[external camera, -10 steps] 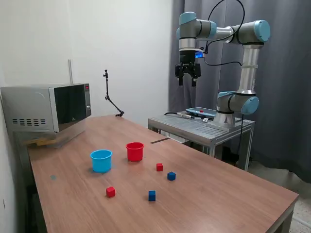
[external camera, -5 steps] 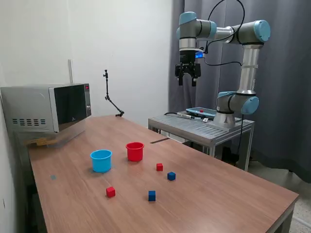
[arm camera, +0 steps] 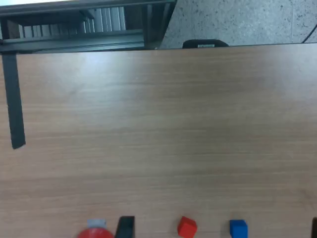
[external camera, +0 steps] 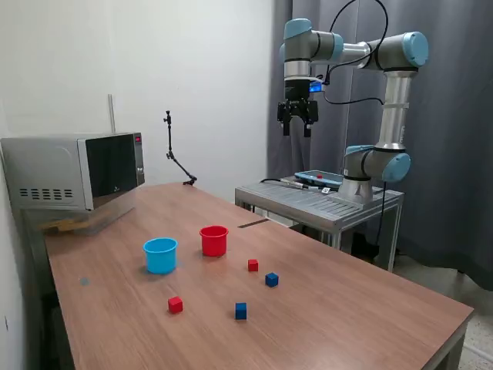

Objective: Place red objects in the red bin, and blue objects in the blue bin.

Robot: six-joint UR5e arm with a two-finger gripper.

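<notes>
Gripper hangs high up, fingers apart and empty, probably so its camera sees the cubes and cups.

A matt wood-grain table is seen, on which glossy plastic is shown by the red cup and light-blue cup, with a ribbed metal stand beside it.
</notes>
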